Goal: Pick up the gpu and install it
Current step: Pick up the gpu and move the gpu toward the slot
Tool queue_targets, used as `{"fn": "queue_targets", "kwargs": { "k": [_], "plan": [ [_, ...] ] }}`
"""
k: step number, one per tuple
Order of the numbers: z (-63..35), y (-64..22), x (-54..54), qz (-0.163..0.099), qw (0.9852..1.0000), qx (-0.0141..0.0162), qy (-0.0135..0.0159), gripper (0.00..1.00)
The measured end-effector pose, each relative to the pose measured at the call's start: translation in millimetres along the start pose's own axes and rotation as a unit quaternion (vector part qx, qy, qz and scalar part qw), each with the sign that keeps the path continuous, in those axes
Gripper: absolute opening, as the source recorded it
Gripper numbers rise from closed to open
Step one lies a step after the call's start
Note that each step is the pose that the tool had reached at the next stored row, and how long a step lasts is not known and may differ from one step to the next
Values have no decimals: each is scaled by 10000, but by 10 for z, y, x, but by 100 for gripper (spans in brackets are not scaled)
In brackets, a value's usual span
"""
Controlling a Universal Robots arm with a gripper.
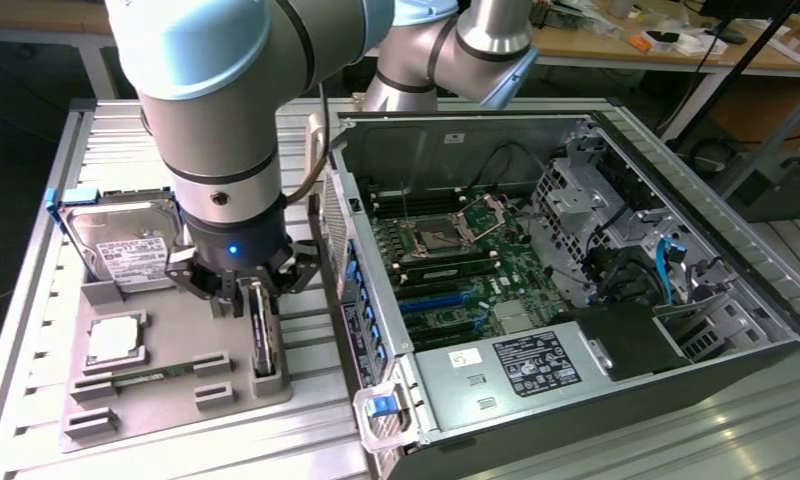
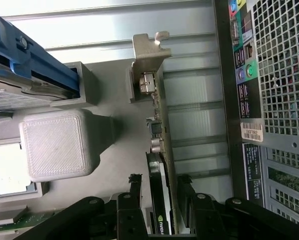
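The gpu (image 1: pixel 263 338) stands on its long edge in a slot of the grey parts tray (image 1: pixel 173 405), just beside the open computer case. In the wrist view the gpu (image 2: pixel 158 120) runs away from the camera, with its silver bracket (image 2: pixel 147 52) at the far end. My gripper (image 1: pixel 247 290) hangs straight down over the card. The gripper (image 2: pixel 159 179) is open, and one black fingertip (image 2: pixel 135 181) is on each side of the card's near end with a small gap to it. Nothing is held.
The tray also carries a silver hard drive (image 1: pixel 127 240) in a blue frame, a square processor (image 1: pixel 113 340) and a narrow memory stick (image 1: pixel 140 378). The open case (image 1: pixel 720 260) with its motherboard (image 1: pixel 454 260) lies at the exterior view's right. Its perforated rear wall (image 2: pixel 284 75) runs close beside the card.
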State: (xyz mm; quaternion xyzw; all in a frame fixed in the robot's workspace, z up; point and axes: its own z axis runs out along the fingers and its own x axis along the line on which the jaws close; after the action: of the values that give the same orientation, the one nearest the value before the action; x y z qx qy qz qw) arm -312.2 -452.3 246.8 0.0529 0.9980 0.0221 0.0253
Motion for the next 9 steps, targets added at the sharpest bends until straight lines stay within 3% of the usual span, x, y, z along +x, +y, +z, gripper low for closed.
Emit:
{"fn": "queue_targets", "kwargs": {
  "k": [9],
  "plan": [
    [19, -1, 1, 0, 10000, 0, -6, 42]
  ]
}}
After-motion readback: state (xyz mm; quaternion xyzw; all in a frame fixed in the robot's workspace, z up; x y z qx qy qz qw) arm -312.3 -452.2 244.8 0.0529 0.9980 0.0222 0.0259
